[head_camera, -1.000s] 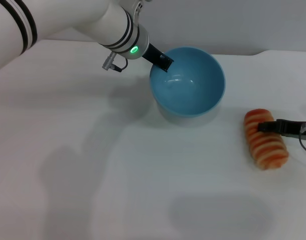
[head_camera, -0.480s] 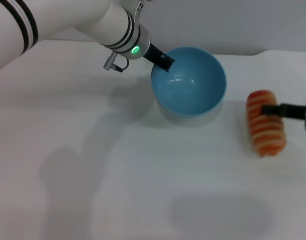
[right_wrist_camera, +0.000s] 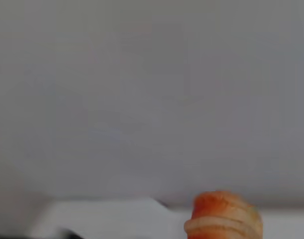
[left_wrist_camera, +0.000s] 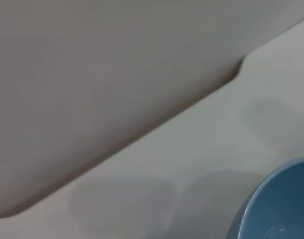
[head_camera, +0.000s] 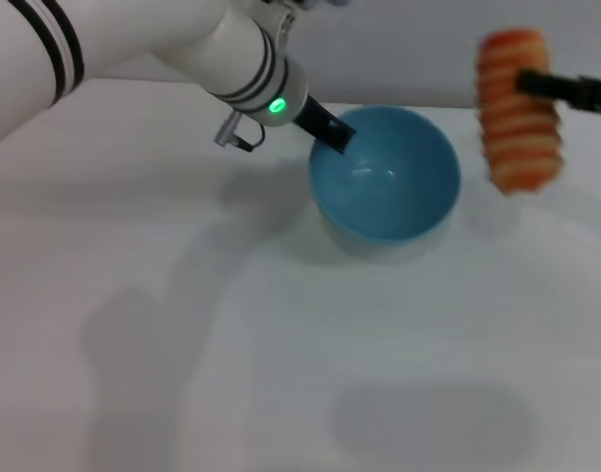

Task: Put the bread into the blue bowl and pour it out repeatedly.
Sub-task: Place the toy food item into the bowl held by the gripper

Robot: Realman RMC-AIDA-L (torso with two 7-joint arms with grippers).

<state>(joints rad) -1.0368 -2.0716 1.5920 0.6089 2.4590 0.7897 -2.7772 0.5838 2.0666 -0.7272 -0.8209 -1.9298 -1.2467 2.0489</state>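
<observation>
In the head view, the right gripper [head_camera: 528,84] comes in from the right edge and pinches the bread [head_camera: 517,108] across its upper part; the striped loaf now hangs clear of the white table [head_camera: 182,344], up and to the right of the blue bowl [head_camera: 386,175], whereas a second ago it lay on the table to the bowl's right with the fingers already on it. The left gripper [head_camera: 331,135] has its dark finger over the bowl's far-left rim, seemingly pinching it, and the bowl has shifted slightly right and nearer. The bowl is empty, so by my judgement the lift is done and the carry across to a point above the bowl remains before release. In the left wrist view, only an arc of the blue bowl's rim [left_wrist_camera: 276,204] shows against the table and the grey wall [left_wrist_camera: 92,74]; no fingers appear. In the right wrist view, the orange end of the bread [right_wrist_camera: 224,214] rises at the lower edge before the plain wall, confirming it is held aloft.
</observation>
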